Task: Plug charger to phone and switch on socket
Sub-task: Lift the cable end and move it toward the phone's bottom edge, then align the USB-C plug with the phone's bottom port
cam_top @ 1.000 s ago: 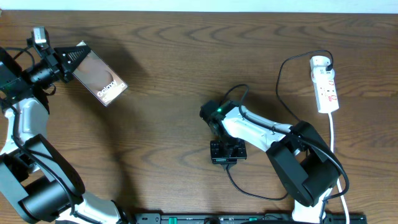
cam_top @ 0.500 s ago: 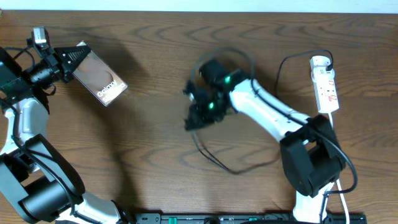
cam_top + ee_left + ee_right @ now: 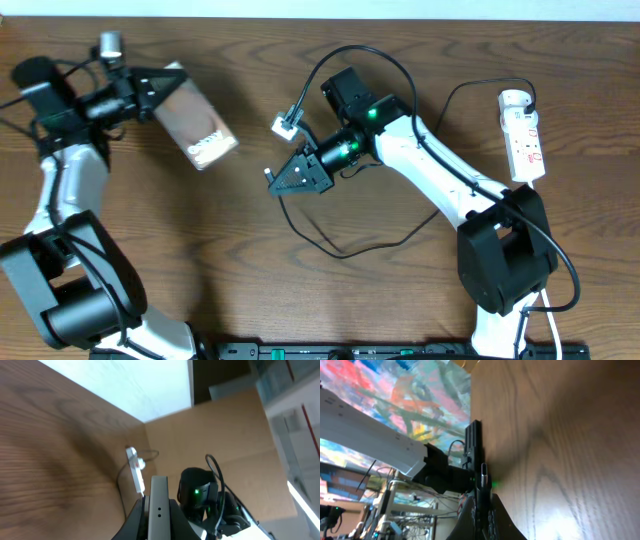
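My left gripper (image 3: 165,88) is shut on the phone (image 3: 203,132) and holds it tilted above the table's left side, its white lettering at the lower end. In the left wrist view my left gripper (image 3: 158,510) clamps the phone's grey edge (image 3: 159,487). My right gripper (image 3: 272,179) is shut on the plug end of the charger (image 3: 330,250), whose thin black cable loops down and back to the socket (image 3: 522,135) at the far right. In the right wrist view my right gripper (image 3: 481,502) holds the plug tip (image 3: 483,472), with the phone (image 3: 473,442) edge-on just beyond it.
A small white piece sits at the end of a cable just above the right gripper. The socket also shows in the left wrist view (image 3: 134,469), with the right arm (image 3: 200,492) in front of the phone. The socket's white cord (image 3: 538,215) runs down the right edge.
My right arm has swung up and left with the cable, from the table's middle to point at the phone. My left arm has carried the phone rightward.
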Motion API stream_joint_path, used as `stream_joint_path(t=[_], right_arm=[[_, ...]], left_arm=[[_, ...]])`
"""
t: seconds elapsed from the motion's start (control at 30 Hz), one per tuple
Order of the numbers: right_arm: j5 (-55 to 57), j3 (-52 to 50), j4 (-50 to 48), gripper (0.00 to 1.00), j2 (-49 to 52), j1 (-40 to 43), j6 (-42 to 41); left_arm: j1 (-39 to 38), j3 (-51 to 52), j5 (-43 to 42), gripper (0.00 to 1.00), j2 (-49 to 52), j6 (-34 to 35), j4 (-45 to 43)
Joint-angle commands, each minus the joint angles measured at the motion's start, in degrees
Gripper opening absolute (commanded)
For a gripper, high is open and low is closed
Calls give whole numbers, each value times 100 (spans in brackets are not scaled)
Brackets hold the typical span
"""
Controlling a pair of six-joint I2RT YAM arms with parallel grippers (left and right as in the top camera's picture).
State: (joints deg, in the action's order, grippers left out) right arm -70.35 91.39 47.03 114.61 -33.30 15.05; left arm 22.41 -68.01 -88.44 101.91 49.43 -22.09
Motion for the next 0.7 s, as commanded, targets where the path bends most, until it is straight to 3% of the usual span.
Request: stream_joint_path(t=[0.0,0.43,0.67], right_arm=[[-282,74,24,1,-11,-107,197],[-341,74,-76,1,-11,-168,203],[-761,68,-164,1,-2,-157,699]], left_arm=[[-289,-35,-170,7,-33,-31,-151],[-704,-35,-168,7,-33,55,-184],[-758,-35,-166,7,-33,59,-251]])
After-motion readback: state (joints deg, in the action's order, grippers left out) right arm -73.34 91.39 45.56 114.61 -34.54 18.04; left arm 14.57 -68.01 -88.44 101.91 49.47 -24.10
